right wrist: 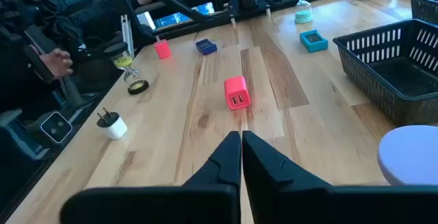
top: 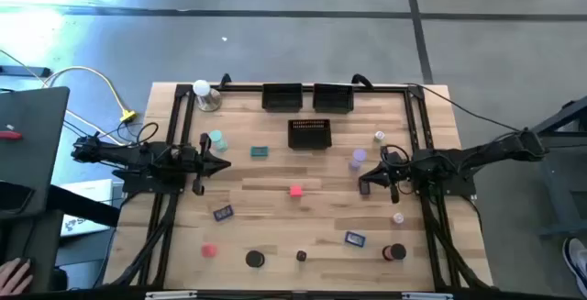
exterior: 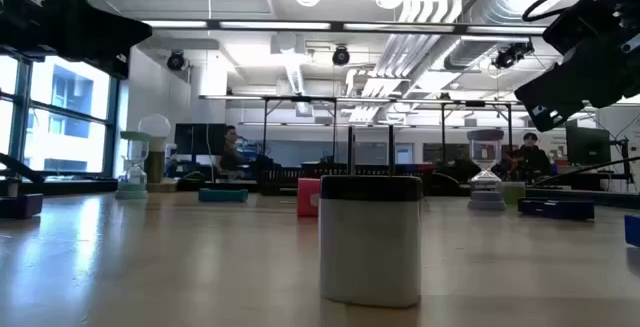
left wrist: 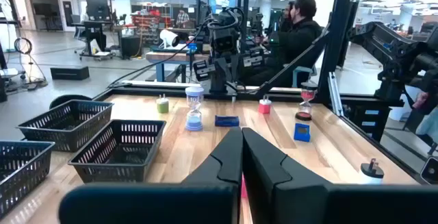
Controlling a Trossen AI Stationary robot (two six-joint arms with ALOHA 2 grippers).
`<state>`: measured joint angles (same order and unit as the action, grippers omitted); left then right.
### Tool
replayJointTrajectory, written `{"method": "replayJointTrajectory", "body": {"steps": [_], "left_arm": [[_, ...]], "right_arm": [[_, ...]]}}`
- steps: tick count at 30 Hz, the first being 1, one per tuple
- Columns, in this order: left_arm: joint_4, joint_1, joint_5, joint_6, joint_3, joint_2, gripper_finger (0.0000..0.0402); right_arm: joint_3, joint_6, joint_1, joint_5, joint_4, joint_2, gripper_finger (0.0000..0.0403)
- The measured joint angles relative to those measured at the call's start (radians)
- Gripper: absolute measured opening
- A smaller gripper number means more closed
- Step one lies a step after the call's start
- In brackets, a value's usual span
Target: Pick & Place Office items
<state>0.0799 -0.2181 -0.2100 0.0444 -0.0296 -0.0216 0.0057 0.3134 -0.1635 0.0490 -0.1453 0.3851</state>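
While both arms wait, your left gripper [top: 223, 165] and right gripper [top: 364, 181] are each shut, holding nothing. The pink cube [top: 296, 191] lies between them.

Wooden surface [top: 275, 217] with a black frame along its edges. Three black mesh trays [top: 309, 133] at the far side: two side by side against the far rail, the third just in front of them, nearer the middle. White ball on a metal base [top: 204, 94] in the far left corner, beside the rail. Yellow cable [top: 108, 89] on the grey floor left of the surface. Seated person in dark clothing [left wrist: 299, 29] beyond the surface in the left wrist view.
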Motion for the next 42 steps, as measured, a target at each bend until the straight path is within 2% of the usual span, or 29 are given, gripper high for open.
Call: {"method": "replayJointTrajectory", "body": {"steps": [35, 42], "left_arm": [[0.006, 0.0, 0.0, 0.0, 0.0, 0.0, 0.0001], [0.01, 0.0, 0.0, 0.0, 0.0, 0.0, 0.0001]], "right_arm": [[0.0, -0.005, 0.0, 0.005, -0.001, 0.0, 0.0002], [0.0, -0.007, 0.0, 0.188, -0.029, 0.0, 0.0002]]}}
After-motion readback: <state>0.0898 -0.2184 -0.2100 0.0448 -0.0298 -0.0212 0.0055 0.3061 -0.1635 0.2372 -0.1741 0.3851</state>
